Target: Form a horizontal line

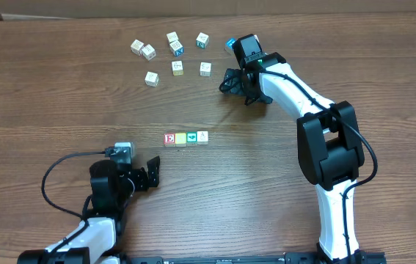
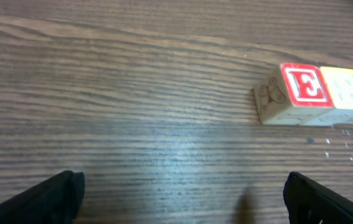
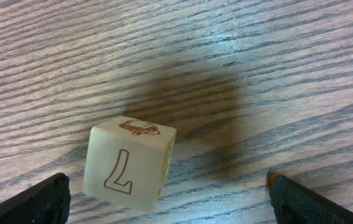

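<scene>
Wooden table (image 1: 61,103) filled the overhead view. Right arm (image 1: 296,88) reached to the far centre, and left arm (image 1: 105,194) sat near the front-left edge.

Right gripper (image 1: 227,81) was spread wide, holding nothing. Its fingers (image 3: 42,202) sat at the bottom corners of the wrist view. Left gripper (image 1: 151,172) was also spread and empty, pointing toward the row but well short of it.

Row of four blocks (image 1: 185,138) lay mid-table, side by side and touching. The red E block (image 2: 301,87) was at its left end, with a yellow block (image 2: 344,90) next.

Loose blocks (image 1: 176,48) were scattered at the far side, well apart from the row.

L block (image 3: 129,163) sat on the table between the right fingers, with no contact visible. Couldn't tell which overhead block that one was.
</scene>
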`<state>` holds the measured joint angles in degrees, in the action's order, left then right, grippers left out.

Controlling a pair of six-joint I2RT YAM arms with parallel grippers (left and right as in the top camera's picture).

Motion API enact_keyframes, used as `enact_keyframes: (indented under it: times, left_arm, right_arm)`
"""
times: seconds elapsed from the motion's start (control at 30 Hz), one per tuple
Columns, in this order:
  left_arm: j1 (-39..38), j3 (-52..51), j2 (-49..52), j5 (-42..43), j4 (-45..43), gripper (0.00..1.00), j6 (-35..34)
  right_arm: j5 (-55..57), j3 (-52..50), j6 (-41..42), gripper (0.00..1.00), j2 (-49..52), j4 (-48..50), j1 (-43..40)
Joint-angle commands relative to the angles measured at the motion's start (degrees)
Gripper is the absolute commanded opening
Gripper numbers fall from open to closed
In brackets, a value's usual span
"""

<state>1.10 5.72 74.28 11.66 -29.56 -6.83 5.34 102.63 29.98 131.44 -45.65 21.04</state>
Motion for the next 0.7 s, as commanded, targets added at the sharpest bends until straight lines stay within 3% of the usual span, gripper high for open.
enact_keyframes:
  times: [0.0,0.3,0.67]
  left_arm:
    - [-0.4,-5.6,-2.0,1.5,-4.1,0.99,0.9]
    - [-0.4,-5.5,-6.3,1.5,1.1,1.0,0.9]
    - [-0.4,-5.5,-30.4,-0.7,26.0,1.0,2.4]
  right_arm:
    - [0.2,-0.5,0.2,1.0,0.6,0.2,-0.2]
    - [0.2,-0.5,0.2,1.0,0.6,0.2,-0.2]
    - [0.2,-0.5,0.2,1.0,0.6,0.2,-0.2]
